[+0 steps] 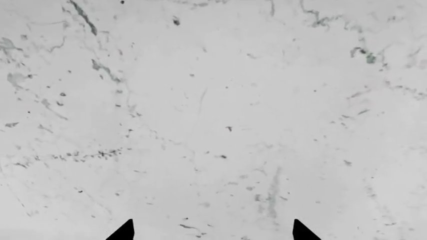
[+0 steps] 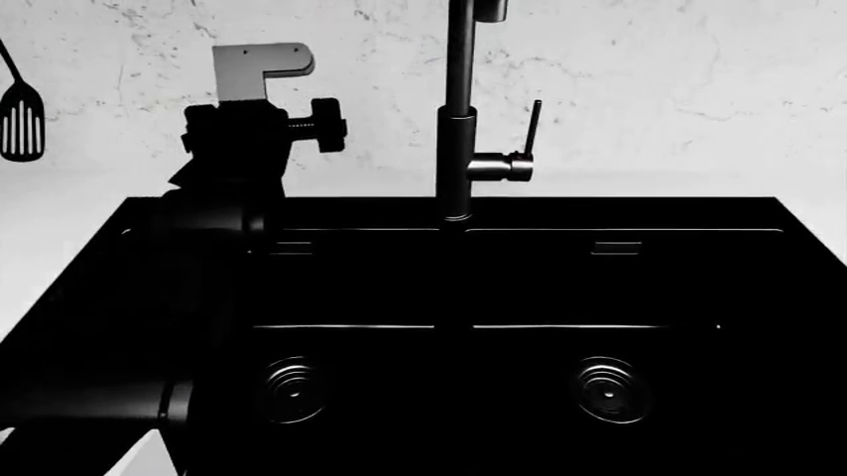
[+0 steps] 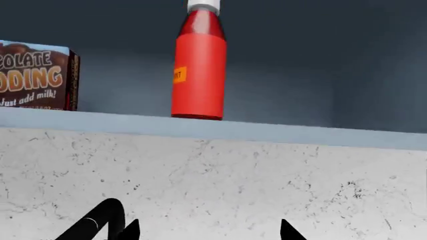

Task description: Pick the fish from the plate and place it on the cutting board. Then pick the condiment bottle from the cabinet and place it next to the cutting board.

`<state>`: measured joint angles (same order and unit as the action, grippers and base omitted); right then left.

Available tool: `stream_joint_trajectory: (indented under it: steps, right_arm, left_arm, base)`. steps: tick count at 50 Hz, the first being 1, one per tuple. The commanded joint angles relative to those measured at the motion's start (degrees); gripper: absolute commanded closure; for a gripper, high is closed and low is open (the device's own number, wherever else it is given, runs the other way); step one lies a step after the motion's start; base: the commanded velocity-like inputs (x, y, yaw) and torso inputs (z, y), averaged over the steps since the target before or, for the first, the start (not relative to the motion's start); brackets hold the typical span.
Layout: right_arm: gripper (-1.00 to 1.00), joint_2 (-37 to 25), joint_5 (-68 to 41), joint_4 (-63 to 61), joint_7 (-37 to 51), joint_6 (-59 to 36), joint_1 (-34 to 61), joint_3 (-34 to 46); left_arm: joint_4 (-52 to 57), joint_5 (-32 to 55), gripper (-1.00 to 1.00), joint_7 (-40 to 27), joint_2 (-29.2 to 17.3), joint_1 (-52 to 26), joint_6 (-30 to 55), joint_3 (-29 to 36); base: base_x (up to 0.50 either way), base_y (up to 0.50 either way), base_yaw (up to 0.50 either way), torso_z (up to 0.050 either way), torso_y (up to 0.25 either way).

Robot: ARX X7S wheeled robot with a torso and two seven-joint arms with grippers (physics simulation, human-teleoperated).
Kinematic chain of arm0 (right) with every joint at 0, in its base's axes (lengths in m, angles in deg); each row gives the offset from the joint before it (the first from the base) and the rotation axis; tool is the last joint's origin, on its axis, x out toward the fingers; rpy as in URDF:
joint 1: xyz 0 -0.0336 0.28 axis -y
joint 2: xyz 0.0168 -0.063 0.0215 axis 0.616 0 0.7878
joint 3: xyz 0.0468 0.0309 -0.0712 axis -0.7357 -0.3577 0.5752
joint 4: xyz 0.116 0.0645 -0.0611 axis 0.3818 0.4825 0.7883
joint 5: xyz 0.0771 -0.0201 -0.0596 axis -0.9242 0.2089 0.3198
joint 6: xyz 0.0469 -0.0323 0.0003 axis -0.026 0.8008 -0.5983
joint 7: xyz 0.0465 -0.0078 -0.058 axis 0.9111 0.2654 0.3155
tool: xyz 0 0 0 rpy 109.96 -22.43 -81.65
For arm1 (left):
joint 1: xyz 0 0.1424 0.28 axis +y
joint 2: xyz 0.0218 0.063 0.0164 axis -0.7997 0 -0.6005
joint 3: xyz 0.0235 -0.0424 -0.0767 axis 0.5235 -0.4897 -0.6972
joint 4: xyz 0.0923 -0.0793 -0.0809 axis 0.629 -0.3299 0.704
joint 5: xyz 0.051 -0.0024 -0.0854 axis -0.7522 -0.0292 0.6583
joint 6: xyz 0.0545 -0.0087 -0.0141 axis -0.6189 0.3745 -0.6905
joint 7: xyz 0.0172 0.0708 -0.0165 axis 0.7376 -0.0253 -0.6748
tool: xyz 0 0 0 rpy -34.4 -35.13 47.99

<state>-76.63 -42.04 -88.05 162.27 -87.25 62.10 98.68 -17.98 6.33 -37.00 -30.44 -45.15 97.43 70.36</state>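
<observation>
Two hands, both spread wide, both holding nothing.

Right hand (image 3: 210,231): only the two dark fingertips showing, wide gap, marble wall (image 3: 267,180) behind. Aimed up toward the cabinet shelf (image 3: 300,134), well below the condiment bottle (image 3: 198,65), not touching it. Bottle upright near the shelf's front edge, white cap on top, orange label turned off to one side, well apart from a chocolate pudding box (image 3: 37,77) on the same shelf. Open space on both sides of the bottle, so probably an easy side grasp on the red body.

Judged step: reaching for the bottle, second half of the task. Needs to rise and go forward before closing. Risk: tall and narrow, easily tipped by a fingertip nudge, so best to keep the jaws wide until either side of the body.

Left hand (image 1: 213,231): tips wide apart, facing a blank marble surface (image 1: 213,100), nothing near. Probably just held up out of the way. In the head view, left arm (image 2: 232,188) raised over the black double sink (image 2: 530,297), beside the faucet (image 2: 459,119); slotted spatula (image 2: 20,119) hanging on the wall.

Fish, plate, cutting board: not in any view, so no way to check the fish placement.
</observation>
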Motion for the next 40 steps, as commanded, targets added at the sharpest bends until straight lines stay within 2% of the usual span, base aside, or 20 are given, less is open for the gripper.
stream_joint_trajectory:
  steps: [1,9,21,40]
  right_arm:
    - [-1.00,-1.4,-5.2,-4.2,2.2,8.4,17.7,14.5]
    - [-1.00,-2.1,-6.6,-5.0,2.3,11.2,20.8,16.6]
    - [-1.00,-0.6,-7.7,-1.2,2.4,5.1,20.9,8.2]
    - [-1.00,14.3,1.4,17.0,2.4,-11.4,20.9,-0.9]
  left_arm:
    - [0.0,-0.8,-1.00,3.8,0.0,1.5,-0.1,-3.2]
    - [0.0,-1.3,-1.00,5.7,-0.1,2.4,0.7,-6.5]
    - [0.0,-2.2,-1.00,6.0,-0.1,2.5,2.2,-8.4]
    - [0.0,-3.0,-1.00,5.1,0.0,2.4,3.3,-9.3]
  base:
    - [0.00,0.00,0.00,0.000,0.000]
    - [0.00,0.00,0.00,0.000,0.000]
    - [0.00,0.00,0.00,0.000,0.000]
    - [0.00,0.00,0.00,0.000,0.000]
